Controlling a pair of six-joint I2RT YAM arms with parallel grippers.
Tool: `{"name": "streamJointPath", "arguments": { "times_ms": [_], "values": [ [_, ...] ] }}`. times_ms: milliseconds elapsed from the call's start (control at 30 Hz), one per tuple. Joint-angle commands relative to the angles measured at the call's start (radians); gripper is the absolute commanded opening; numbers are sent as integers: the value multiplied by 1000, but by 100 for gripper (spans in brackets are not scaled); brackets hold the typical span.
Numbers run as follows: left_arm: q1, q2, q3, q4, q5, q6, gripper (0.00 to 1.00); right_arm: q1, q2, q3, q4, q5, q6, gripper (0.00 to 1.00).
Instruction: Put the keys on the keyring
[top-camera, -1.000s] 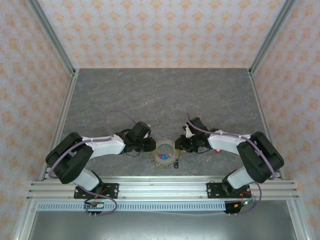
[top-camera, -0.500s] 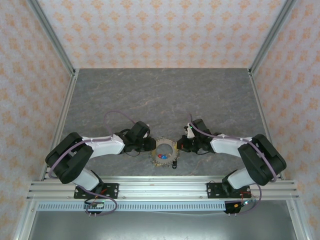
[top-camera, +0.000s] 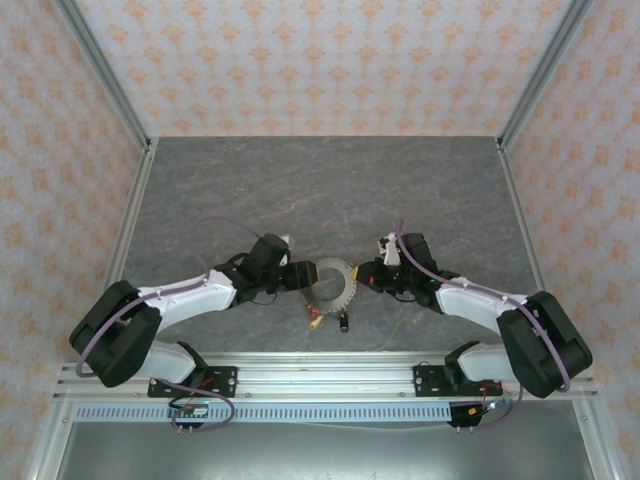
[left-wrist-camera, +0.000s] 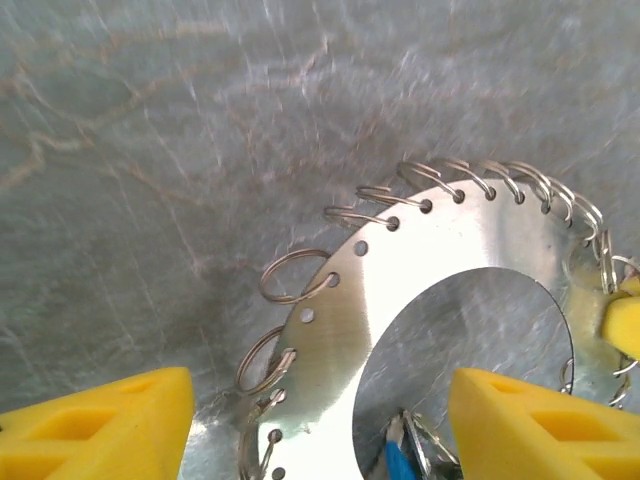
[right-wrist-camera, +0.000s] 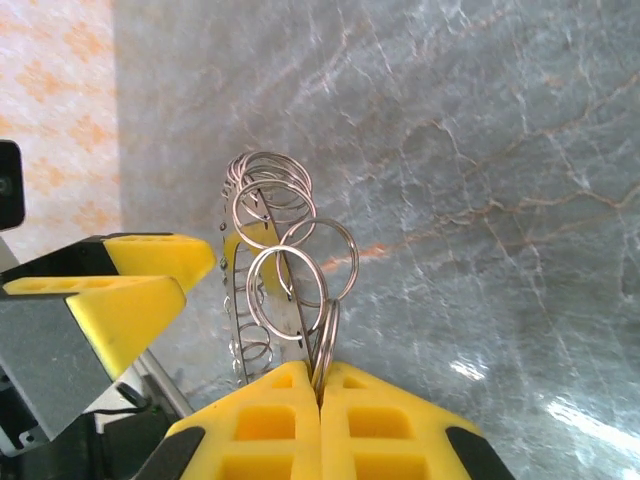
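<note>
Keyring (top-camera: 330, 282) now raised on edge, right pincer (right-wrist-camera: 320, 375) clamped on its rim, left pincer (left-wrist-camera: 320, 402) opened wide: handover apparently done.

I can read no lettering, labels, brand marks or numbers in any of my feeds. The small green circuit board (top-camera: 188, 409) below the near aluminium rail (top-camera: 320, 378) is too small for me to make out any print.
</note>
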Motion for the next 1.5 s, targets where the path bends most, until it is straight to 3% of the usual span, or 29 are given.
{"name": "streamJointPath", "arguments": {
  "times_ms": [0,267,567,700,1033,1067,1267,1333,1467],
  "values": [
    [33,-42,-35,27,24,-32,69,-13,-46,-6,144,-58,86,0],
    [85,-65,-19,149,171,-114,69,-30,-93,38,175,-68,138,0],
    [116,-138,11,203,236,-148,47,-31,-97,82,199,-70,164,0],
    [125,-174,10,226,241,-172,44,-31,-96,84,249,-71,195,0],
    [132,-228,83,235,270,-166,5,-31,-162,110,235,-25,184,0],
    [134,-232,90,239,272,-160,0,-31,-177,110,233,-15,177,3],
    [134,-247,126,250,275,-121,0,-30,-280,110,167,53,89,12],
    [134,-253,126,289,278,-131,0,-30,-325,110,131,86,49,20],
    [142,-269,135,346,283,-147,0,-30,-445,102,-9,258,-91,30]
  ]
}}
